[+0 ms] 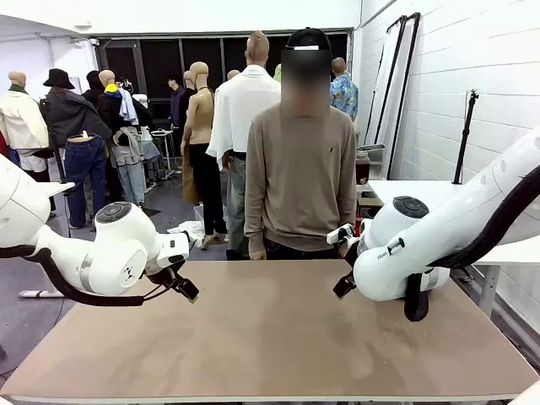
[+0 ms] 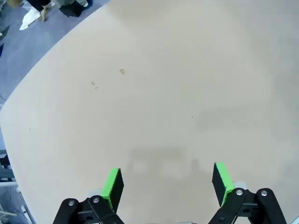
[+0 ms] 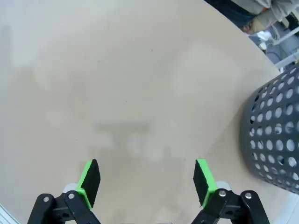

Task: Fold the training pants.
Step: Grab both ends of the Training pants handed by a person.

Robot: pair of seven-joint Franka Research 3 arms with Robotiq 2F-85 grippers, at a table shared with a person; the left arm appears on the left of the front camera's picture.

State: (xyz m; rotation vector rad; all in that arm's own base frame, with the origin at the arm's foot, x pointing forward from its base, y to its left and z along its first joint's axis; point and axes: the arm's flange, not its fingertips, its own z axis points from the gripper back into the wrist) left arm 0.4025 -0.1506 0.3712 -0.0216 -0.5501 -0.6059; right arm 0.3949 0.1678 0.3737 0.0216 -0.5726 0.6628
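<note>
Brown table (image 1: 270, 337) spreads beneath me. My left pincer (image 2: 167, 173) hangs above it, green pads (image 2: 112, 184) spread wide, gripping nothing; my right pincer (image 3: 146, 167) is just as wide and holds nothing, with a black mesh basket (image 3: 275, 135) near it, off to one side. Across the table stands a person (image 1: 299, 186)

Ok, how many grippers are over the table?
2: the left gripper above the table at its left side, the right gripper at its right side; both open, empty. None looks hidden.
</note>
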